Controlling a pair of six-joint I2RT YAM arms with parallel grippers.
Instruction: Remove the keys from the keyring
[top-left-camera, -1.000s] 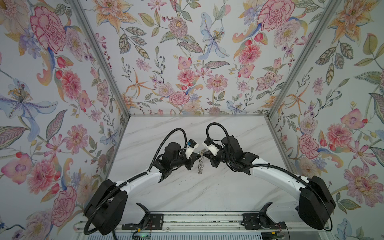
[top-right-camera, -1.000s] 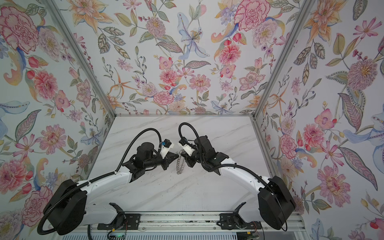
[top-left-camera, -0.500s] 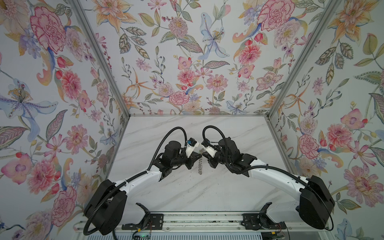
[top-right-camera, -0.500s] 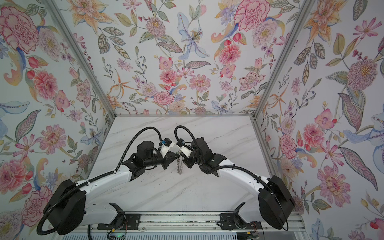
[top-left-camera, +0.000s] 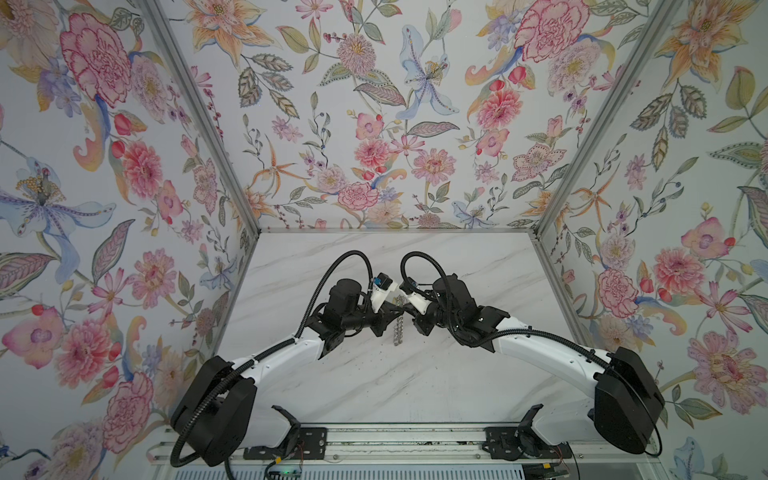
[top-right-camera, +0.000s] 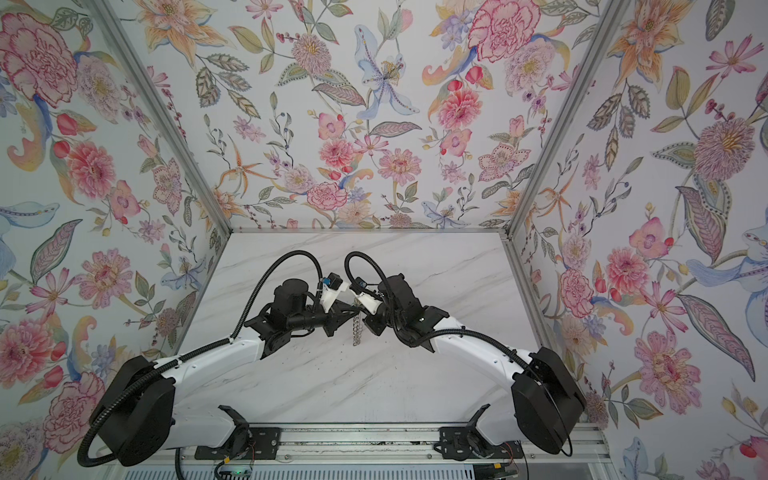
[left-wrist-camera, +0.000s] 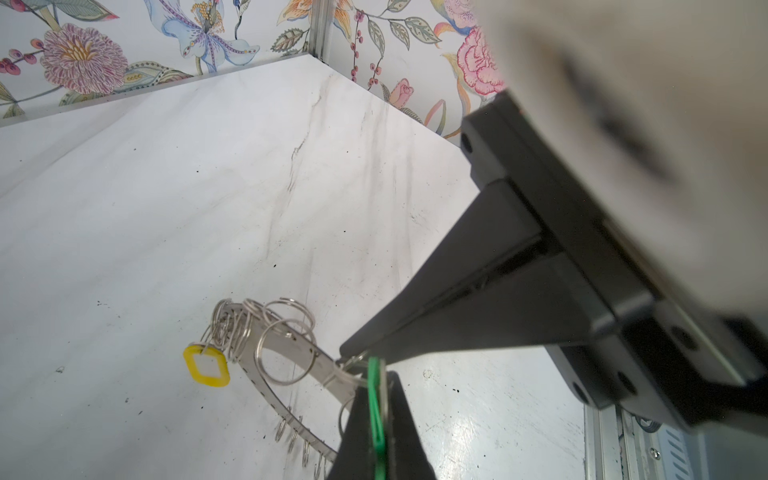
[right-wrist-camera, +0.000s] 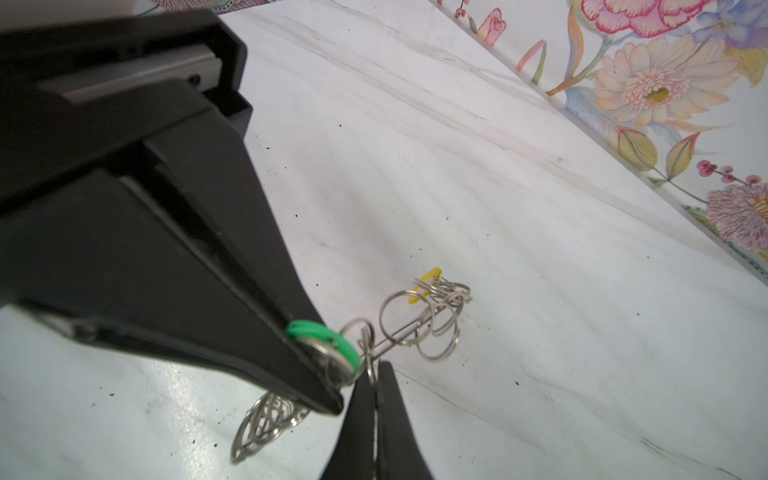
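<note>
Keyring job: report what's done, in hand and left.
Done: no key is off yet. In hand: left gripper pinches the green-tagged key, right gripper a wire loop of the keyring; key and ring look joined. Left: free it, then the yellow-tagged key hanging on its loop.

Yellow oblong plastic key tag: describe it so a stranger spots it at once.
Over the white marble tabletop, the left gripper and right gripper meet at a flat grey metal keyring fringed with wire loops. The yellow tag hangs among bunched loops on the ring's far side from them. It is the only yellow piece; the bright green tag is clamped in the left gripper.
</note>
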